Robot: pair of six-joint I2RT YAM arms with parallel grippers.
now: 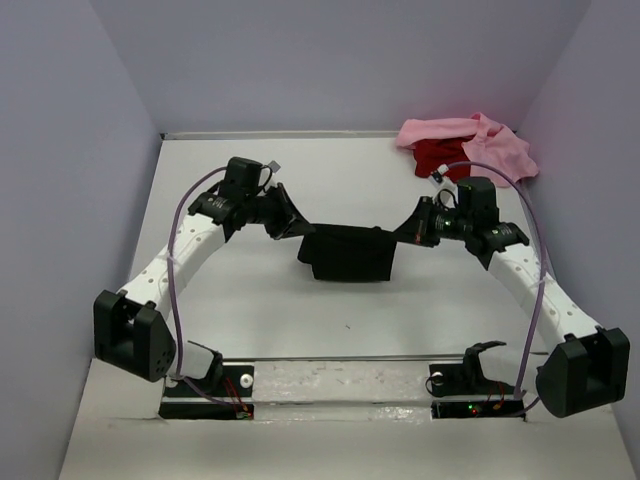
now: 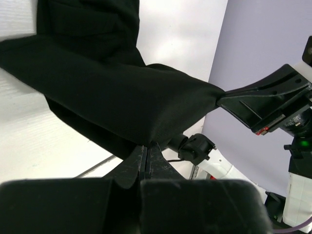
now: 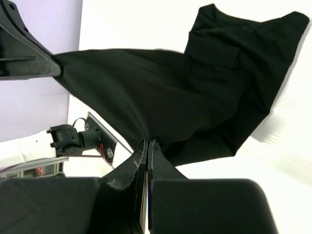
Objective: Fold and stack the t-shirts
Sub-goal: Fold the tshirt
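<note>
A plain black soft cloth t-shirt (image 1: 347, 255) hangs over the middle of the white table (image 1: 250, 310), stretched between the two arms. The left gripper (image 1: 290, 222) has its jaws pressed together on a pinch of cloth at the shirt's left end. The right gripper (image 1: 408, 228) is clamped the same way on the right end. From each wrist view the fingers meet with only the fabric between them. The cloth runs taut along the top edge and sags in loose folds below. I cannot tell whether the lowest fold touches the table. In the far right corner lies a crumpled light pink t-shirt (image 1: 490, 145), draped partly over a bunched red t-shirt (image 1: 437, 157), both well apart from the black one.
</note>
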